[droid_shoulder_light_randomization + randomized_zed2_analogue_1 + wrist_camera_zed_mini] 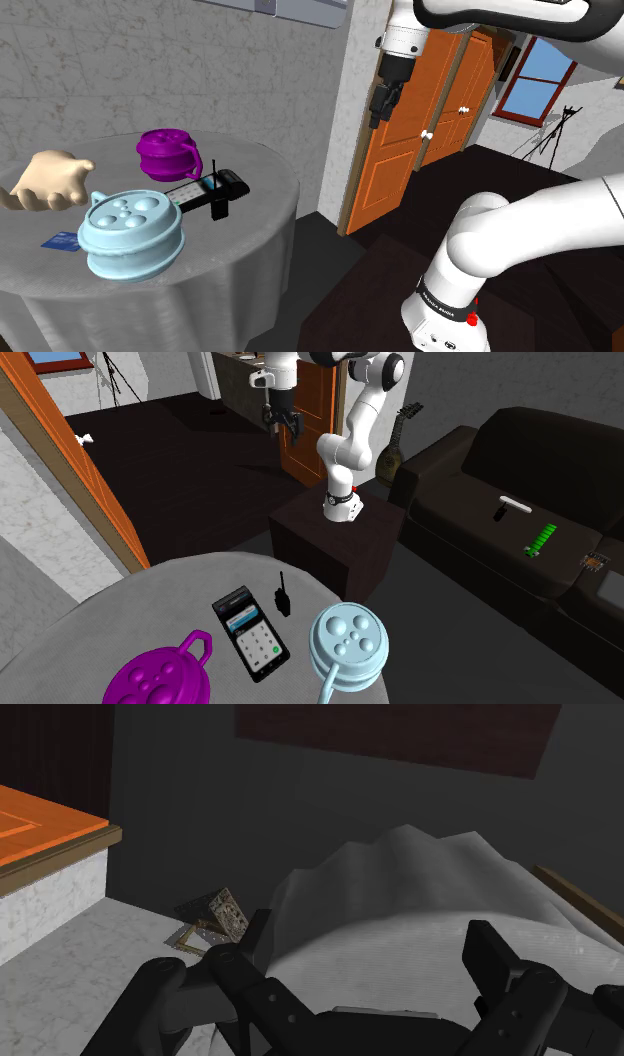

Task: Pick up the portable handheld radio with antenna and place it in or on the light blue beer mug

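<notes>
Hovering at upper frame, all-black two-finger gripper [375, 118] spread open, empty | small black handheld radio with thin antenna [283, 596] mid-frame on round grey-clothed desk [150, 592], near light blue mug [345, 639] | likely light, rigid, slick; grip body's sides, spare antenna

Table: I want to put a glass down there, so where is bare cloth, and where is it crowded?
Bare: the table strip between the purple mug, the phone and the rim facing the stand. Crowded: the middle, where radio, phone and light blue mug lie close together.
</notes>
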Motion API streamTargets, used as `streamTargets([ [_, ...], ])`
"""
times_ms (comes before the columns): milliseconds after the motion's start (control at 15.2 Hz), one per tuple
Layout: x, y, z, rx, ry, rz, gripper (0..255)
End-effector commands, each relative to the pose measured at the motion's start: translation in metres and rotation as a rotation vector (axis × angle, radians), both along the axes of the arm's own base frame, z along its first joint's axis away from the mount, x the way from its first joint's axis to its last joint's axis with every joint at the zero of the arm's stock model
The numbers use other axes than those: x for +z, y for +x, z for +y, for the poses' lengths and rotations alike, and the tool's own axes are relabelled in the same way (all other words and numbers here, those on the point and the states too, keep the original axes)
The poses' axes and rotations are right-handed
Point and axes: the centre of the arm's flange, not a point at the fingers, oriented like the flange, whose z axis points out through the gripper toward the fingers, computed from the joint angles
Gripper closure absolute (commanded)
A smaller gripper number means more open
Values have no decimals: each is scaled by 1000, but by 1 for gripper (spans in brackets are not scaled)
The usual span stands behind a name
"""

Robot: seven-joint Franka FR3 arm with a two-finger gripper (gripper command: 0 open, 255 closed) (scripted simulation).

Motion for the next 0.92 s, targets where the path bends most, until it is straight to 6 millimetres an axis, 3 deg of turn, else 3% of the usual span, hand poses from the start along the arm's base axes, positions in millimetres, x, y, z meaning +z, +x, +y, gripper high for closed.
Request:
streamTargets([
  [0,0,0,0,0,0,0,0],
  [858,-98,84,93,58,24,-128,0],
])
